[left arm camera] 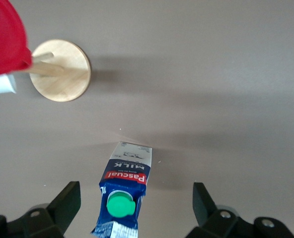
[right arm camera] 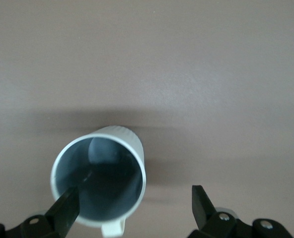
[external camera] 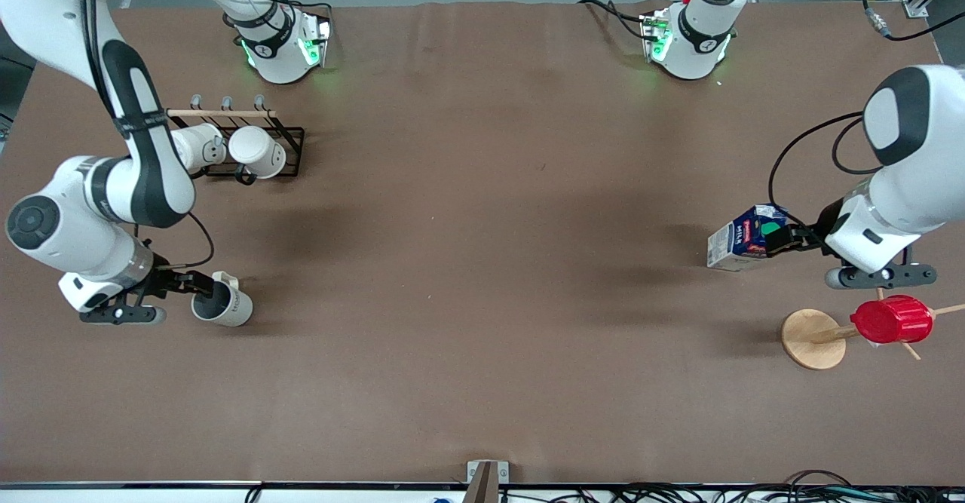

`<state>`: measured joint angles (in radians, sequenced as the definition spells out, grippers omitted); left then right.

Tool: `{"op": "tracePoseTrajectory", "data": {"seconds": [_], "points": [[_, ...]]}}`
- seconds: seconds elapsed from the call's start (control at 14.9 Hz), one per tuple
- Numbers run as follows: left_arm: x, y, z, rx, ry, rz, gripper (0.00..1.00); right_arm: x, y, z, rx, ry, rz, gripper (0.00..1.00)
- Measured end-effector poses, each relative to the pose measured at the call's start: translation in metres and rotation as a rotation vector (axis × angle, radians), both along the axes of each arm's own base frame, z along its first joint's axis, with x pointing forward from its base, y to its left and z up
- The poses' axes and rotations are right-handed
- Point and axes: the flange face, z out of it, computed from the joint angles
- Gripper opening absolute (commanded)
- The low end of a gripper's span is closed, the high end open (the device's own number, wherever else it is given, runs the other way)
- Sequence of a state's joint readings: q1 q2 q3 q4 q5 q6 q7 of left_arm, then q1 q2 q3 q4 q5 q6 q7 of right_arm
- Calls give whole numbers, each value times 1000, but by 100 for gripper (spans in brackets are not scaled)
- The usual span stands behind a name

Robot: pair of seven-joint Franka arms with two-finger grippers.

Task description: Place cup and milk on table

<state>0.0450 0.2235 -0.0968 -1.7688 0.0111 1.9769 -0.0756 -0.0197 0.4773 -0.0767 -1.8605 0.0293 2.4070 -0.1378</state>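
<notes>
Front view: left pincer [external camera: 784, 240] spread wide above milk [external camera: 742, 240]; right pincer [external camera: 197, 284] wide at cup [external camera: 222, 305].

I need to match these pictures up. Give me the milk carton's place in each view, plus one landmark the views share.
Front view: the milk carton stands on the table toward the left arm's end, by the left end effector.
Left wrist view: the carton is seen from above, between the open fingers.
Right wrist view: not in it.
Shared landmark: the round wooden stand base, in the front and left wrist views.
</notes>
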Motion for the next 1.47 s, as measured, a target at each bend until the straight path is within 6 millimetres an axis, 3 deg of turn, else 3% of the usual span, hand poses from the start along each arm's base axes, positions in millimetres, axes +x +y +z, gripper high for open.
{"op": "tracePoseTrajectory", "data": {"seconds": [0.13,0.27,0.47,0.67,1.07,1.21,1.34,1.47], "points": [[-6,0,-17,6,17,-4,98,1,0,-18,-4,-1,18,93],[-10,0,-25,9,33,-6,98,2,0,-26,-7,-5,26,79],[-15,0,-31,11,47,-6,98,3,-1,-32,-9,-14,29,46],[-19,1,-38,16,60,-7,97,3,-1,-33,-10,-19,29,1],[-24,2,-50,17,65,-7,96,6,-2,-29,-6,-24,19,0],[-27,3,-57,17,54,-7,96,10,5,-21,6,-1,4,0],[-33,3,-67,18,51,-8,96,18,36,7,40,32,-36,0],[-37,8,-75,41,59,-17,96,23,90,49,81,74,-61,0]]}}
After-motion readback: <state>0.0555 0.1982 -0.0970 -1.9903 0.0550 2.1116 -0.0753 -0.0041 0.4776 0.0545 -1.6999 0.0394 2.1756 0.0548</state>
